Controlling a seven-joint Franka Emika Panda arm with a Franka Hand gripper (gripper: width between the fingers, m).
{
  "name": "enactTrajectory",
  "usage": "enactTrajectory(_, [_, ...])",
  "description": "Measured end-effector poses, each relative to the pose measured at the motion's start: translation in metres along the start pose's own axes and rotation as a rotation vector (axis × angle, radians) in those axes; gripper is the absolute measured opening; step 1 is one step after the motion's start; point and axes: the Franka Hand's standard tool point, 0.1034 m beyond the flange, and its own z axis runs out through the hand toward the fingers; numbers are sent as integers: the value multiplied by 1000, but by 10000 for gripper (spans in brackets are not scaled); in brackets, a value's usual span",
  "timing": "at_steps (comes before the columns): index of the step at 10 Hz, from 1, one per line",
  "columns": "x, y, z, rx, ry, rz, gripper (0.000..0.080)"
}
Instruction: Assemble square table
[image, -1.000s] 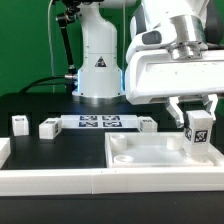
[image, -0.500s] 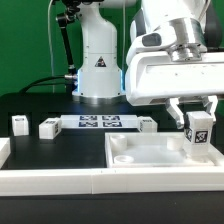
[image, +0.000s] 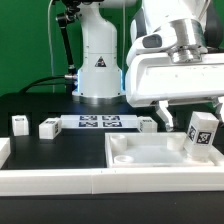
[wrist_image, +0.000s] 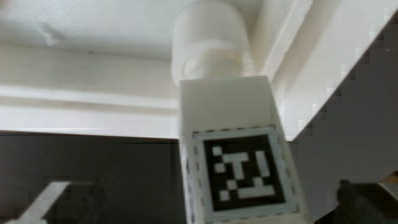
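Observation:
The square table's white slab lies at the exterior view's right, rim up. One white leg with a black-and-white tag stands slightly tilted at the slab's right corner. My gripper hangs just above it, open, with a finger on each side and clear of the leg. In the wrist view the leg runs between my spread fingertips down to the slab's corner. Three more legs lie on the black table: two at the left and one behind the slab.
The marker board lies flat in the middle of the black table. A low white border wall runs along the front edge. The arm's white base stands behind the board.
My fingers have spread apart and let go of the leg. The leg now leans a little toward the exterior view's right, standing free at the slab's corner.

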Motion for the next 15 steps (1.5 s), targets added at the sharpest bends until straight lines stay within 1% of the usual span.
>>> enactTrajectory(2, [0, 0, -1, 1, -3, -1, 648])
enactTrajectory(5, [16, 1, -16, 7, -25, -23, 649])
enactTrajectory(6, [17, -2, -19, 15, -61, -24, 649])
enactTrajectory(7, [19, -1, -20, 14, -55, -24, 649])
enactTrajectory(9, [12, -5, -17, 30, -151, -24, 649])
enactTrajectory(10, [11, 0, -15, 39, -237, -35, 649])
enactTrajectory(11, [13, 4, -13, 44, -303, -28, 649])
enactTrajectory(13, [13, 1, -11, 67, -437, -21, 649])
enactTrajectory(14, [16, 1, -9, 71, -459, -15, 649])
enactTrajectory(15, [15, 0, -7, 71, -466, -11, 649])
